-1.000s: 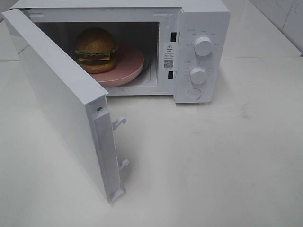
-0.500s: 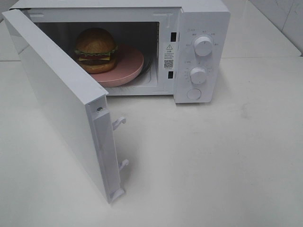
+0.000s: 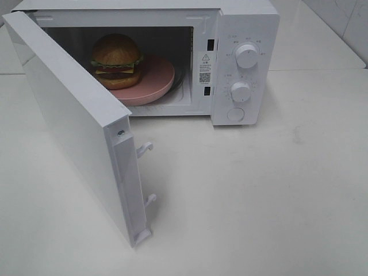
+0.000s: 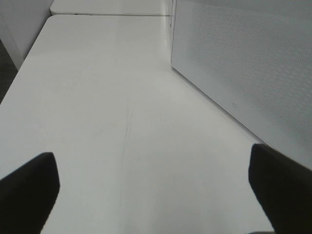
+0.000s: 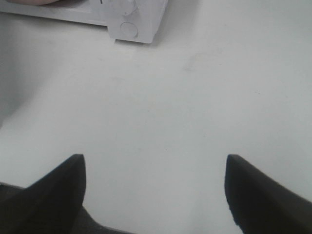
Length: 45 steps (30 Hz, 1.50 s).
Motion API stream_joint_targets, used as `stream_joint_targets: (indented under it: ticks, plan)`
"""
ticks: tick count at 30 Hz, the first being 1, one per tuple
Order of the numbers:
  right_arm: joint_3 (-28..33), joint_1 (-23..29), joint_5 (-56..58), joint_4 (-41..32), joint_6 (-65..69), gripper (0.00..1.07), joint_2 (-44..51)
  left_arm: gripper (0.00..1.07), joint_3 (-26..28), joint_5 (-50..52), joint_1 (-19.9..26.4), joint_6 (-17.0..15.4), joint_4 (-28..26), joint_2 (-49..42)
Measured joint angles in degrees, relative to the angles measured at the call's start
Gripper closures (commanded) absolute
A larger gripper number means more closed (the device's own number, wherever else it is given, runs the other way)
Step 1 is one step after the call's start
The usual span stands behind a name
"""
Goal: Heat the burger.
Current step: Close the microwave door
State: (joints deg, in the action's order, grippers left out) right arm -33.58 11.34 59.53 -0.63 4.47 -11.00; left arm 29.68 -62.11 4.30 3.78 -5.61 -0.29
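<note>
Burger point(image 3: 117, 60): inside the microwave point(image 3: 247, 23), upright, on the far-left part of the pink plate point(image 3: 158, 80). The plate fills most of the cavity floor. Loading looks done, so heating should need only the door shut and a knob turned.

Door point(image 3: 69, 121): hinged on the left and swung wide toward me. Its free edge and two latch hooks point(image 3: 145, 148) jut out over the table point(image 3: 259, 201). It stands open so the cavity can be reached, and nothing sits in its closing arc that I can see.

Controls on the right panel: upper dial point(image 3: 246, 56), lower dial point(image 3: 241, 91) and round button point(image 3: 235, 114), all unobstructed from the front.

My left pincer point(image 4: 153, 163): spread about as wide as it goes and holding nothing. It hangs low over bare table, with the perforated face of the door close on one side. Good spot, I judge, for pushing the door closed.

My right pincer point(image 5: 155, 165): also wide apart and empty. It is over clear table, well back from the control panel, which shows at the far edge of its view.

Neither arm shows in the high camera.

Risk: a hard push on the door could shift the whole oven.
</note>
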Motion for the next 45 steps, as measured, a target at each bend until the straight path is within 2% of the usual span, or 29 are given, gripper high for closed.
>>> stream_joint_targets:
  ticks: [2, 8, 16, 45]
  plan:
    - [1.95, -3.38, -0.80, 0.06, 0.00, 0.31, 4.18, 0.09, 0.00, 0.00, 0.00, 0.00, 0.00, 0.00]
    - [4.81, -6.59, -1.95, 0.00, 0.00, 0.31, 9.45, 0.09, 0.00, 0.00, 0.00, 0.00, 0.00, 0.00]
    - [4.93, -9.45, -1.95, 0.00, 0.00, 0.31, 11.17, 0.09, 0.00, 0.00, 0.00, 0.00, 0.00, 0.00]
    - [4.93, -9.57, -1.95, 0.00, 0.00, 0.32, 11.17, 0.09, 0.00, 0.00, 0.00, 0.00, 0.00, 0.00]
